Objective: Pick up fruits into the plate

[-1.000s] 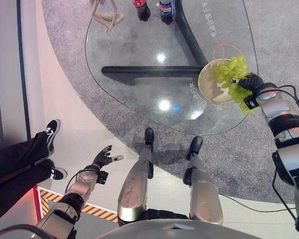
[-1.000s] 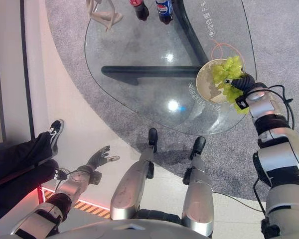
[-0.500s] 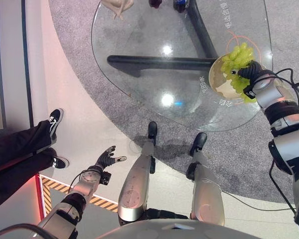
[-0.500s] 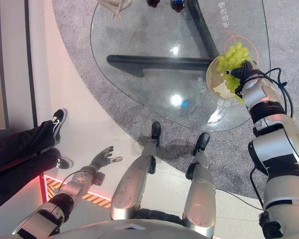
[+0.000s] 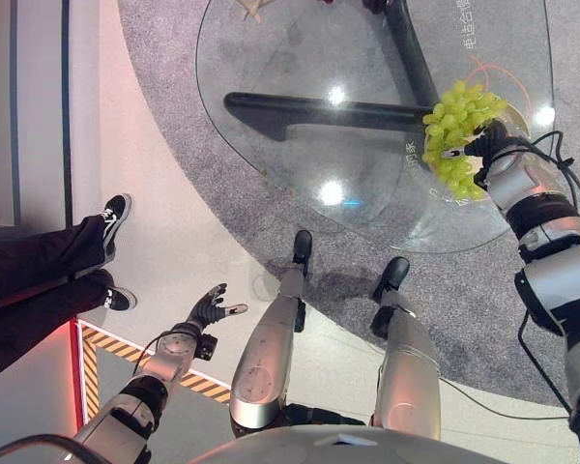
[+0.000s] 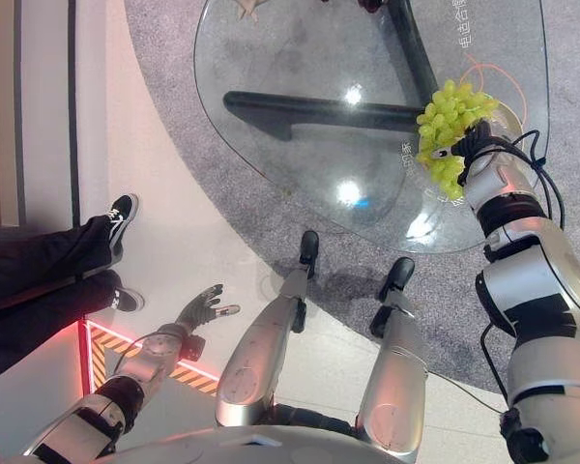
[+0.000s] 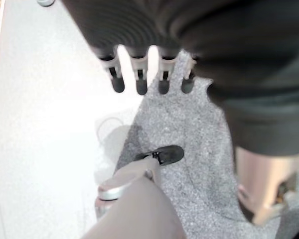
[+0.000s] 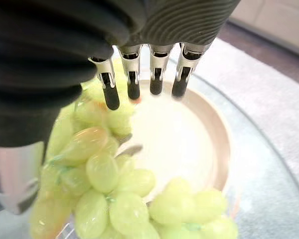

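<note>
We are letting go of the grapes [image 8: 104, 184] in the right hand [image 5: 490, 145], fingers opening, directly above the plate [image 8: 217, 134]; release under way. Left hand [image 5: 205, 309] hangs idle w/ fingers relaxed, holding nothing.

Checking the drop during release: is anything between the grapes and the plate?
Nothing visible. The grapes hang from the right hand directly above the plate, whose bare inside lies open beneath them on the glass table.

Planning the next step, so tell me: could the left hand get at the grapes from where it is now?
Probably not. The left hand hangs open low beside the robot over the floor, while the grapes sit by the right hand over the plate on the glass table.
</note>
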